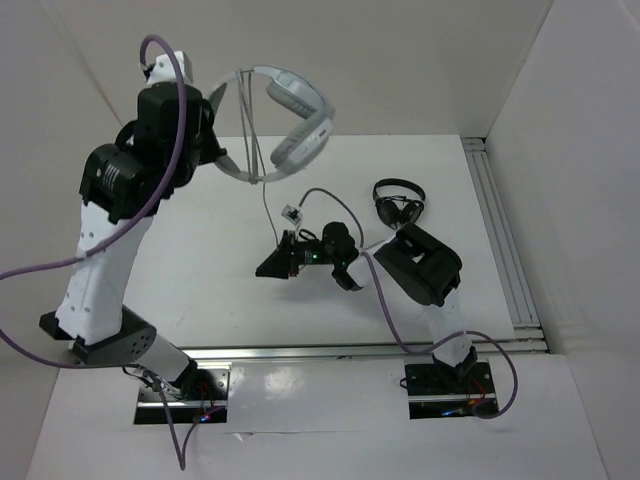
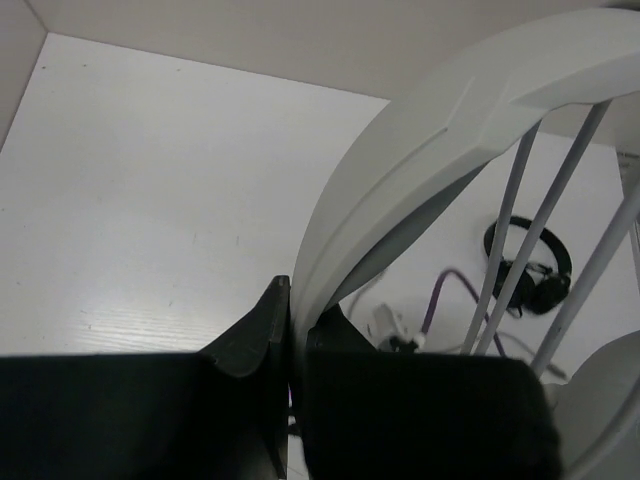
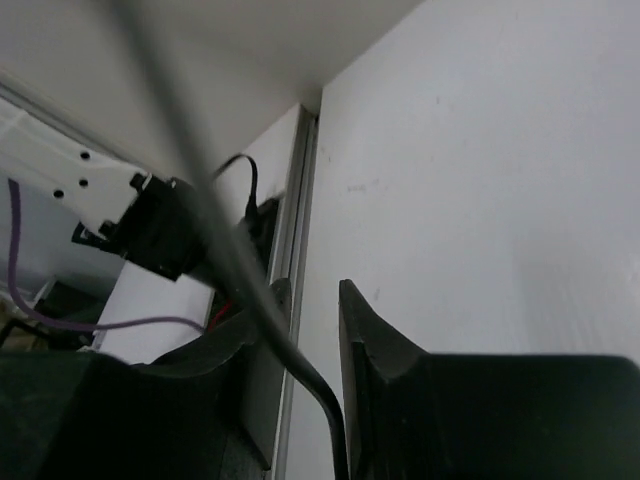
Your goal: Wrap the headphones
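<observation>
I seem to be running a robotics lab cell: a white table (image 1: 200,250) boxed in by plain white panels (image 1: 400,60), with aluminium rail (image 1: 500,230) along one side.

One arm raised and clamped, the other set low with jaws parted.
The left arm (image 1: 105,250) is reared up over the left side of the table (image 1: 200,270), and the left gripper (image 2: 297,305) is closed tight on the headband of the headphones (image 2: 450,110). The right arm (image 1: 430,270) is folded low and stretched leftward toward the table's middle; the right gripper (image 3: 312,300) is seen partly open, the cable (image 3: 300,370) passing between its fingers.
</observation>
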Controlling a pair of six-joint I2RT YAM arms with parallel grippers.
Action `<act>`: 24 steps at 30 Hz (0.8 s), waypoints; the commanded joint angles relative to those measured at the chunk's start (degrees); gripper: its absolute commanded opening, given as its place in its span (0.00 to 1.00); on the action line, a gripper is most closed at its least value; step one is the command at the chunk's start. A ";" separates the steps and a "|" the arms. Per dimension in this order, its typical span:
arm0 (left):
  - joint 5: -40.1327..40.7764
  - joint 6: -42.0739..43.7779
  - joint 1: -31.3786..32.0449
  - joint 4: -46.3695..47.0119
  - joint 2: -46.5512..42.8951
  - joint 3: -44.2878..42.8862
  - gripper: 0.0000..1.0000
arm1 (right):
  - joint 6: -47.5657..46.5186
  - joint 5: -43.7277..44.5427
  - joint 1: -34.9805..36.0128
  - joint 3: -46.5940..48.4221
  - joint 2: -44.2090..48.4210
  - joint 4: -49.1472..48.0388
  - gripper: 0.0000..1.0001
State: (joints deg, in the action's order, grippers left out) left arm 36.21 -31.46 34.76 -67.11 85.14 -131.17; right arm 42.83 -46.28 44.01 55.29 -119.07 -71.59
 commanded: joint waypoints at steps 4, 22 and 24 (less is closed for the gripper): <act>-9.65 0.00 -15.22 6.37 6.52 -4.89 0.00 | 1.12 0.05 0.73 -11.33 2.16 -21.56 0.15; 4.47 -6.42 -22.12 4.36 20.85 13.98 0.00 | -37.18 11.90 20.06 -2.22 39.42 57.13 0.00; 5.28 -6.42 -19.23 5.75 19.80 18.47 0.00 | -43.92 19.53 20.06 4.02 40.84 70.14 0.00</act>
State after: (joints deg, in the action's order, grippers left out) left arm 35.75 -34.04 12.45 -67.88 107.11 -116.55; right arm 11.62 -33.89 63.46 52.40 -82.21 -24.49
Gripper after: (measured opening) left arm 0.127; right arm 0.033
